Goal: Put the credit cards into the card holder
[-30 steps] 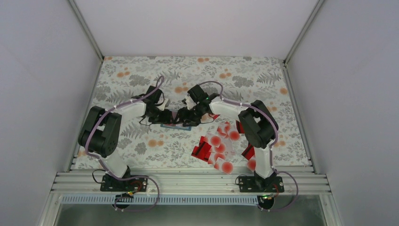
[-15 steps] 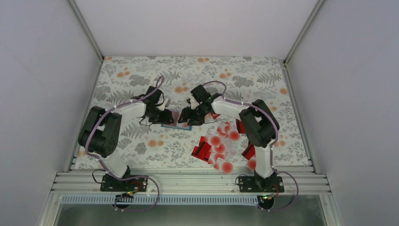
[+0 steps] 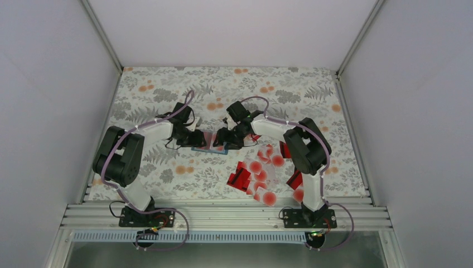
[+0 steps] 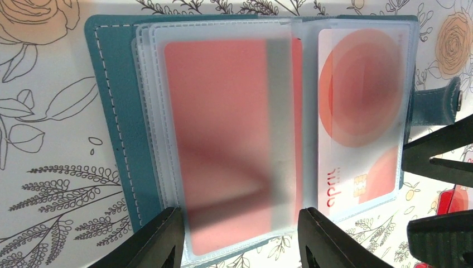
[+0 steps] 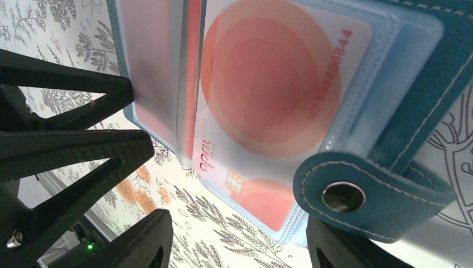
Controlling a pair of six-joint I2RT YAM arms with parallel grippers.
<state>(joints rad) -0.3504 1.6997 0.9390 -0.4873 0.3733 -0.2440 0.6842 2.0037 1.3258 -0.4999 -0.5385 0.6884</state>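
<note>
The teal card holder (image 4: 111, 111) lies open on the floral cloth between both grippers (image 3: 211, 147). A clear sleeve (image 4: 223, 139) holds a red credit card with a dark stripe. The sleeve beside it holds a pale card with a red dot (image 4: 362, 89). My left gripper (image 4: 240, 223) is open, its fingertips standing either side of the red card's sleeve at the holder's near edge. My right gripper (image 5: 240, 229) is open over bare cloth, just off the dot card's corner, with the snap tab (image 5: 343, 195) by one finger. Loose credit cards (image 3: 257, 176) lie in a heap to the right.
The two grippers face each other closely across the holder (image 3: 198, 138) (image 3: 224, 138). More red cards (image 3: 294, 180) lie by the right arm's lower link. White walls (image 3: 401, 111) close in the cloth on three sides, and a metal rail (image 3: 223, 215) runs along the near edge.
The right gripper has shifted slightly to the right, uncovering a little more of the holder. The left gripper's jaws have narrowed a little and it has stayed at the holder's left side.
</note>
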